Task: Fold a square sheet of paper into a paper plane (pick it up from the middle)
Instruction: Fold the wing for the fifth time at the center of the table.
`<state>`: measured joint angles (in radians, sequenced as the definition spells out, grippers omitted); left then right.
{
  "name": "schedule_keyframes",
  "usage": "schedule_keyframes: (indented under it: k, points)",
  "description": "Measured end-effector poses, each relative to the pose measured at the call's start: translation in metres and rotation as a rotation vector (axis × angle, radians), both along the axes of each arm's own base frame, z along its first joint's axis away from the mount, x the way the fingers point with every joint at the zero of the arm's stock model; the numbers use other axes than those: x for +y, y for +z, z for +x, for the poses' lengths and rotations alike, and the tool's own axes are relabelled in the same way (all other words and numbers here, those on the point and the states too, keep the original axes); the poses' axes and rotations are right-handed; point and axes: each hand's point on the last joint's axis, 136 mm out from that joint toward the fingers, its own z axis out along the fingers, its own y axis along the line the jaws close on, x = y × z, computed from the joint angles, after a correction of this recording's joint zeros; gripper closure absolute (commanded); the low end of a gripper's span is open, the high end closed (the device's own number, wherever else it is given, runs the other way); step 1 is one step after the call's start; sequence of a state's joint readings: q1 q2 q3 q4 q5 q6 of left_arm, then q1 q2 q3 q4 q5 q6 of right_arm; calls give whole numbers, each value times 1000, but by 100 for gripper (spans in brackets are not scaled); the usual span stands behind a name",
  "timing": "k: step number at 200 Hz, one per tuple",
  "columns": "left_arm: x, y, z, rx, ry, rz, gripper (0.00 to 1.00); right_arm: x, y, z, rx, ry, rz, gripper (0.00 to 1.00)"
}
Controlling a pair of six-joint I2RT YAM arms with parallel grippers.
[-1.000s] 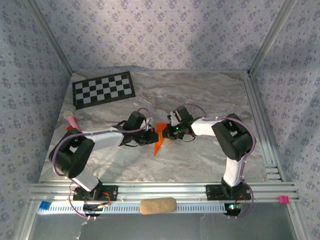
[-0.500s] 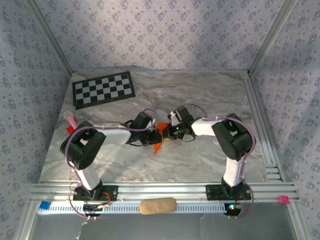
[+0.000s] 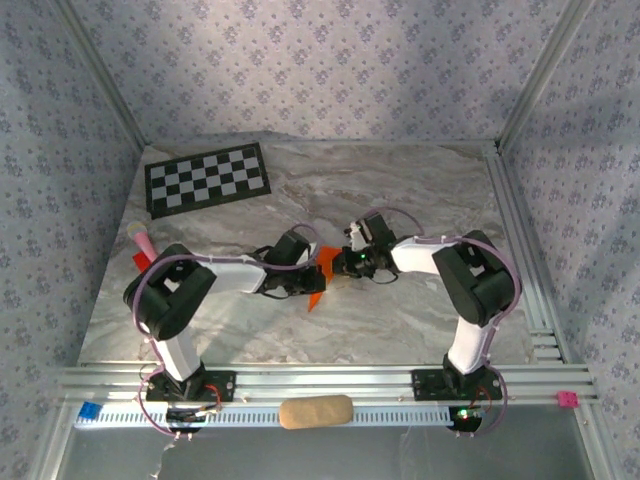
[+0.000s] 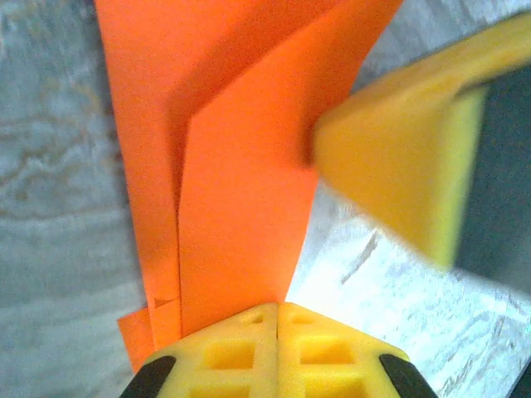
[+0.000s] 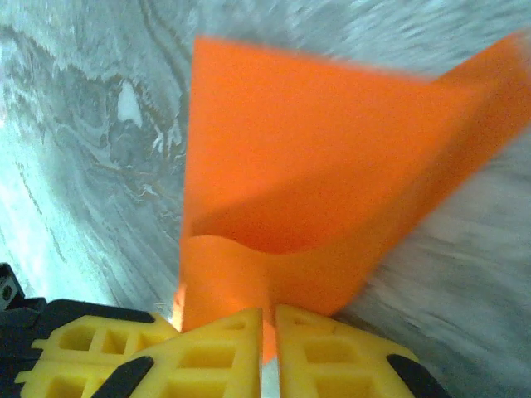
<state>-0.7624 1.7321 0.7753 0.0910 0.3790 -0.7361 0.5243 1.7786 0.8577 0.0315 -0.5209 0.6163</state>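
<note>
Left fingers [image 4: 236, 358] clamp the folded orange paper [image 4: 241, 182], while right fingers [image 5: 220, 352] seemingly pinch it too.

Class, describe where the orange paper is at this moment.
From above, the folded orange paper is at mid-table, pinched between the left gripper on its left and the right gripper on its right.

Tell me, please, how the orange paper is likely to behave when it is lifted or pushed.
Probably floppy: the paper bows in a curve just above the pinch of the right gripper. Likely very light: it is a thin folded sheet, and the left gripper pinches it too. A push would probably crease it or slide it on the smooth table.
</note>
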Motion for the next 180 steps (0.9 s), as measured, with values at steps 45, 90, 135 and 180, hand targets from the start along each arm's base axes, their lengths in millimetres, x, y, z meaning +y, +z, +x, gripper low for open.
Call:
schedule_keyframes:
  k: [45, 90, 135, 180]
  points:
    - [3, 0, -9, -17, -43, -6, 100, -10, 23, 8, -64, -27, 21, 90]
    - [4, 1, -9, -23, -52, -7, 100, 14, 19, -12, -68, 67, 26, 90]
    - [4, 1, -9, -20, -57, -8, 100, 18, -2, -13, -33, 80, 0, 91]
    - [5, 0, -10, -22, -61, -7, 100, 5, -7, 2, -20, 26, 5, 91]
